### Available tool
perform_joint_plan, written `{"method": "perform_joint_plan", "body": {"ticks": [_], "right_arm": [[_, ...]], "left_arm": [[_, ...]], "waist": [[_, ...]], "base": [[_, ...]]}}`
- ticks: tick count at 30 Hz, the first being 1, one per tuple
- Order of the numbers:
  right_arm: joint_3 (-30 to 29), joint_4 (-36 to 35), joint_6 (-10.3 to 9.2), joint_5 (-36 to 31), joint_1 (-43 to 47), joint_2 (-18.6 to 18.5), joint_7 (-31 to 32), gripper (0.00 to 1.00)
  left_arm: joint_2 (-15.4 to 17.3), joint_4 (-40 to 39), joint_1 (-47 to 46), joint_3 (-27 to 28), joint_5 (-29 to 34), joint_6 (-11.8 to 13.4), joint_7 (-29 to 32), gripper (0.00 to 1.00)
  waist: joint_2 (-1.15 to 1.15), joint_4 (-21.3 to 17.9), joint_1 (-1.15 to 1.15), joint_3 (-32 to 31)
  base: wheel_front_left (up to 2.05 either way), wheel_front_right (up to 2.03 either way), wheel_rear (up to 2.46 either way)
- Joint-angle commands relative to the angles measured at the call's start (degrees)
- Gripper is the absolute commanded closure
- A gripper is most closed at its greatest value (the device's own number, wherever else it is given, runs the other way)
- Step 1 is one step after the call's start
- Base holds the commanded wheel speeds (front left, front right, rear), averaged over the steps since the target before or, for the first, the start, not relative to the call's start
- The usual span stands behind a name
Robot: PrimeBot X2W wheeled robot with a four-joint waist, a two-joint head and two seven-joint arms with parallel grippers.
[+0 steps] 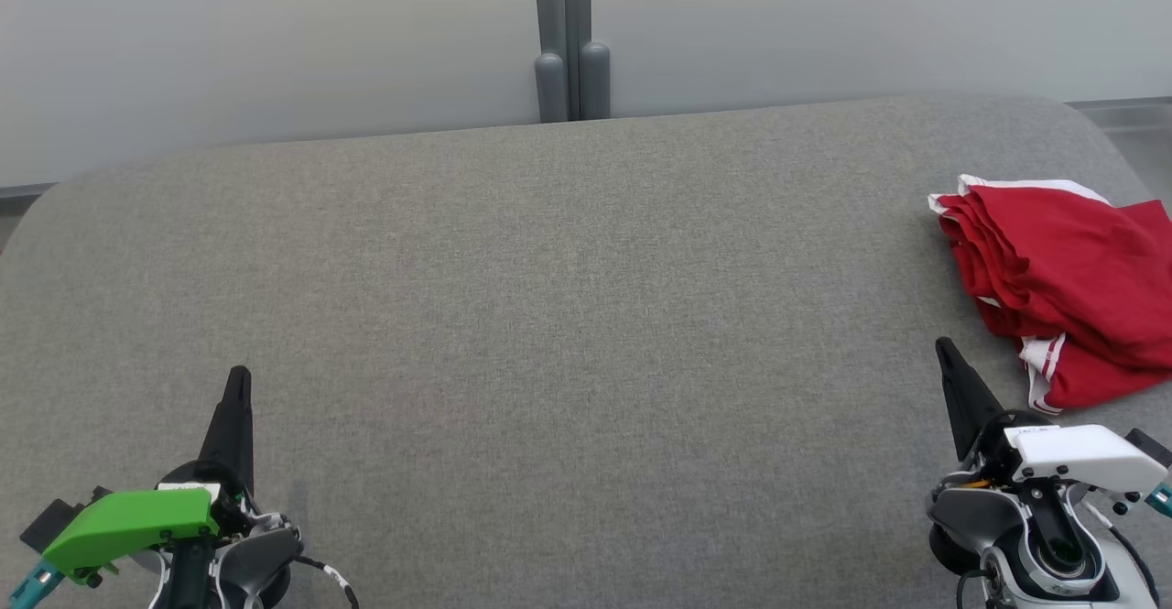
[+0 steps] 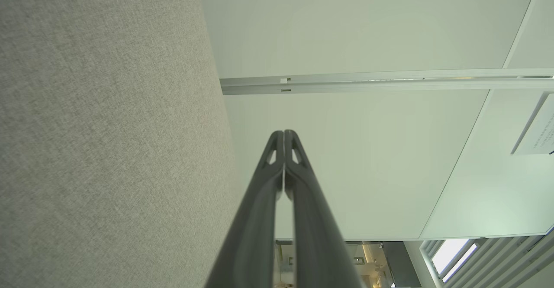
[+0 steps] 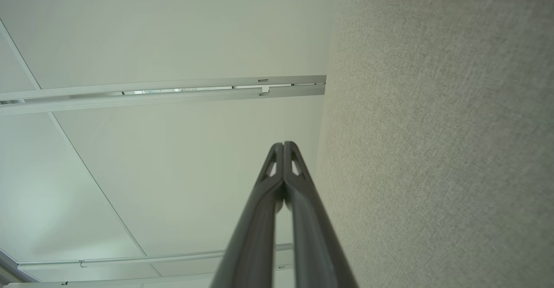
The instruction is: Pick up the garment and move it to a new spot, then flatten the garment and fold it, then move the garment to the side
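Observation:
A red garment point(image 1: 1062, 284) with white trim lies folded in a bundle at the far right of the grey fabric surface point(image 1: 568, 316), partly cut off by the picture's right edge. My right gripper point(image 1: 943, 348) stands shut at the lower right, its tip just left of the garment's near corner and apart from it. Shut as well, my left gripper point(image 1: 239, 376) rests at the lower left, far from the garment. In the wrist views the left gripper point(image 2: 284, 133) and the right gripper point(image 3: 284, 144) each show two fingers pressed together with nothing between them.
Behind the surface stands a pale wall with a grey vertical post point(image 1: 570, 37) at its middle. The surface's rounded back corners curve down at the far left and far right.

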Motion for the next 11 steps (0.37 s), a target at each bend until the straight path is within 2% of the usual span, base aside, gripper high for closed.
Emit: {"method": "perform_joint_plan", "body": {"ticks": [1,11], "right_arm": [[-0.07,-0.23,0.02,0.32,0.73,-0.26,0.24,1.00],[-0.07,-0.23,0.02,0.32,0.73,-0.26,0.24,1.00]], "left_arm": [[0.40,-0.12,-0.67,0.21,0.03,-0.37,0.25,1.00],[0.39,-0.13,-0.67,0.21,0.03,-0.37,0.25,1.00]], "waist": [[0.00,0.00,0.00,0.00],[0.00,0.00,0.00,0.00]], "base": [[0.00,0.00,0.00],[0.00,0.00,0.00]]}}
